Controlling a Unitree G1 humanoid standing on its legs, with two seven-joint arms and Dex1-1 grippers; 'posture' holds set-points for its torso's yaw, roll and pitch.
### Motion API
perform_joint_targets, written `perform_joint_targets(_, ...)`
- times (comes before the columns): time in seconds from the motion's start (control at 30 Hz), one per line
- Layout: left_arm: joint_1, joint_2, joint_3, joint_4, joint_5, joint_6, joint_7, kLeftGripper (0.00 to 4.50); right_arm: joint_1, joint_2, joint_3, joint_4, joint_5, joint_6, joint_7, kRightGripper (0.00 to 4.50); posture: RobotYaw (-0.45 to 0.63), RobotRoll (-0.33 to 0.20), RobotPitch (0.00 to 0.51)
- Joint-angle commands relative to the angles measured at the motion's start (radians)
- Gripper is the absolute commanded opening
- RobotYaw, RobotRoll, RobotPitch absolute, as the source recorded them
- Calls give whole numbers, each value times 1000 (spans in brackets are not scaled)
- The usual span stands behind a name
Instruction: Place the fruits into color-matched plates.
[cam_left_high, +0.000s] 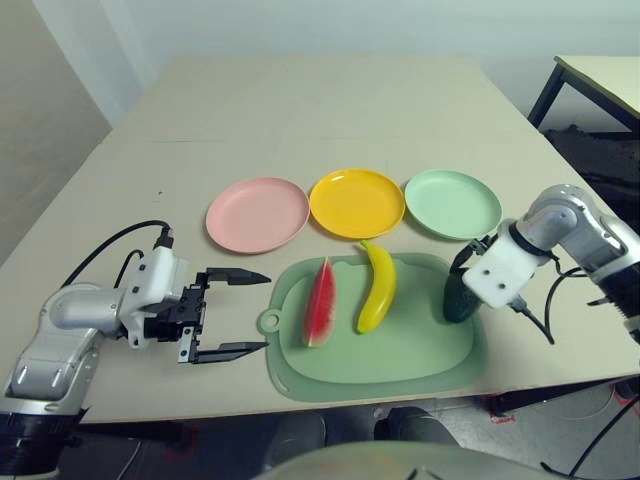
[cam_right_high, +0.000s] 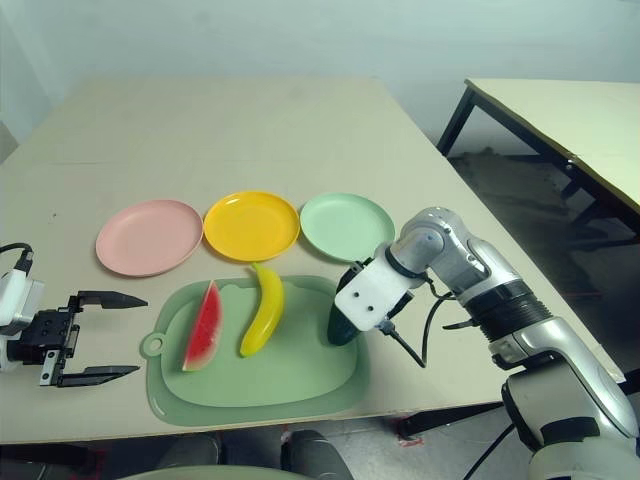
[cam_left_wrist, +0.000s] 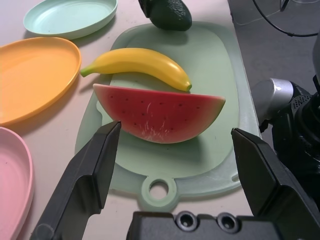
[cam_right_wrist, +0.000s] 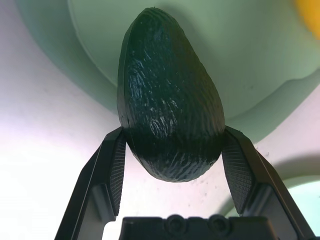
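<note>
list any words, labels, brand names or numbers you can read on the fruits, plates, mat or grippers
There is no readable text.
The watermelon wedge has only black seed dots, no letters.
The banana and the avocado are plain.
The pink plate, yellow plate and mint green plate are plain.
The green mat has no mark.
The left gripper and right gripper show no label.

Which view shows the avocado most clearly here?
The right wrist view: the avocado sits close up between the right end effector's fingers, skin texture visible. The head views show it partly hidden behind that wrist; the left wrist view shows it cut off at the edge.
</note>
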Motion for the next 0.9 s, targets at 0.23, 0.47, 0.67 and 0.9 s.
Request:
perform_joint_targets(0.23,-27,-12,-28,21,11,3,23,4500,-234,47,-15,177,-42,0,-55,3069,123,0,0)
perform_joint_targets(0.47,-109,-69,-1,-45,-83,178,202,4500,-411,145,22,509,-212,-63,-241,3069,129,0,0)
perform_joint_targets(0.67,-105,-62,-16,-66,-55,203,242,4500,-487,200,83,761,-377,-83,-397,3068,148,0,0)
perform_joint_targets(0.9,-65,-48,-7,-93,-29,216,266,4500,-513,247,106,915,-459,-97,-504,3068,166,0,0)
